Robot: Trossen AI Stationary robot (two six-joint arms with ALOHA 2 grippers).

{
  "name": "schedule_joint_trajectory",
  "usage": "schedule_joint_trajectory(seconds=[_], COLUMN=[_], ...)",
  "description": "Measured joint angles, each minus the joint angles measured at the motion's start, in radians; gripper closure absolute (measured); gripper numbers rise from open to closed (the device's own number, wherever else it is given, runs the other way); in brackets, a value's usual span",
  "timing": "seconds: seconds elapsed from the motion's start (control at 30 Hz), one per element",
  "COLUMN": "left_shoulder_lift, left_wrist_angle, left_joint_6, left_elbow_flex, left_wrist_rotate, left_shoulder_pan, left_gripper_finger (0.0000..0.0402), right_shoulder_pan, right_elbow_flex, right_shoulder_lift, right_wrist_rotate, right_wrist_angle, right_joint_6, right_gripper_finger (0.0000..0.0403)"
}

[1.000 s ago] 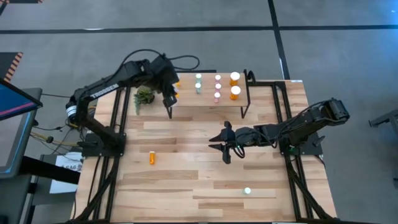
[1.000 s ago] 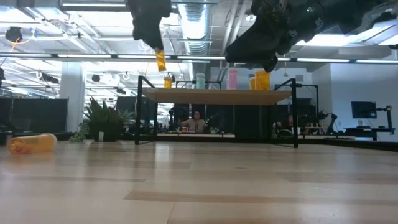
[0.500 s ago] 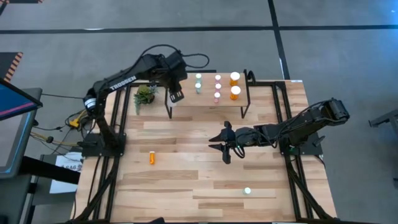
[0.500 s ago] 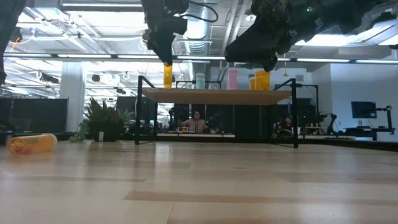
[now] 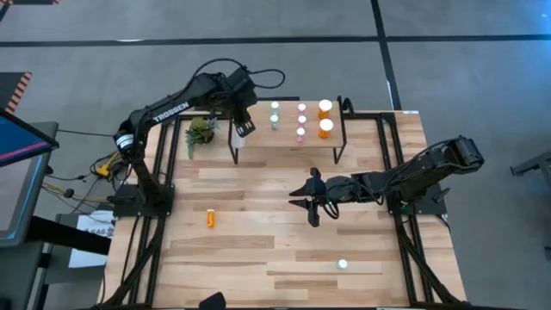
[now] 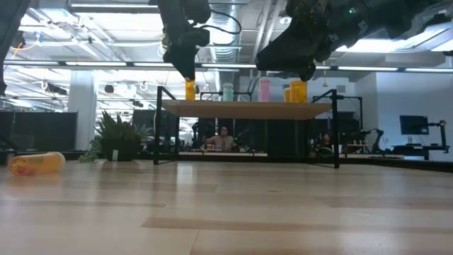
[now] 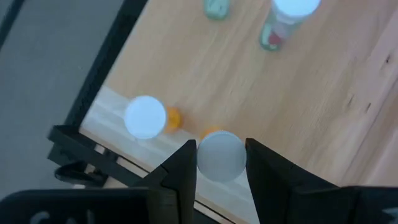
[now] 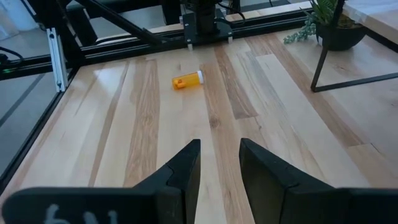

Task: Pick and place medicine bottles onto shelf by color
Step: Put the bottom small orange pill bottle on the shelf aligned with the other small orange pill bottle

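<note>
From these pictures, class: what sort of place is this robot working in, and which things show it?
Probably a robotics lab in an open-plan office: exposed ceiling ducts and strip lights overhead, seated people at desks behind the shelf, and a monitor farther back.

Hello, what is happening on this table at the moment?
The left gripper holds a small orange bottle by its white cap over one end of the shelf, next to another orange bottle standing there. Teal, pink and larger orange bottles already stand on the shelf. The right gripper waits open and empty above the table, where one orange bottle lies on its side.
</note>
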Motion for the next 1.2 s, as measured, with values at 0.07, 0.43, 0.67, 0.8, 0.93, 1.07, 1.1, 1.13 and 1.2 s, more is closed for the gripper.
schedule_joint_trajectory(seconds=[0.07,0.43,0.67,0.8,0.93,1.07,1.1,1.13,1.2], left_shoulder_lift=[-0.001,0.000,0.000,0.000,0.000,0.000,0.000,0.000,0.000], left_wrist_angle=[0.004,0.007,0.008,0.016,0.020,0.020,0.020,0.020,0.019], left_joint_6=[-0.001,-0.005,-0.010,-0.020,-0.021,-0.021,-0.021,-0.021,-0.021], left_elbow_flex=[-0.023,-0.035,-0.035,-0.035,-0.035,-0.035,-0.035,-0.035,-0.035], left_wrist_rotate=[0.007,0.008,0.009,0.043,0.056,0.049,0.049,0.048,0.048], left_shoulder_pan=[0.001,0.000,0.000,0.000,-0.004,-0.005,-0.005,-0.005,-0.005], left_gripper_finger=[0.0297,0.0297,0.0297,0.0295,0.0283,0.0269,0.0267,0.0265,0.0263], right_shoulder_pan=[0.000,-0.006,-0.006,-0.006,-0.006,-0.006,-0.006,-0.006,-0.006], right_elbow_flex=[0.000,0.000,0.000,0.000,0.000,0.000,0.000,0.000,0.000], right_shoulder_lift=[0.000,0.000,0.000,0.000,0.000,0.000,0.000,0.000,0.000], right_wrist_rotate=[0.000,0.002,0.003,0.003,0.003,0.004,0.003,0.003,0.003], right_wrist_angle=[0.000,0.000,0.001,0.001,0.001,0.001,0.001,0.001,0.001], right_joint_6=[0.000,-0.002,0.001,0.001,0.001,0.001,0.001,0.001,0.002], right_gripper_finger=[0.0269,0.0269,0.0269,0.0269,0.0269,0.0269,0.0269,0.0269,0.0269])
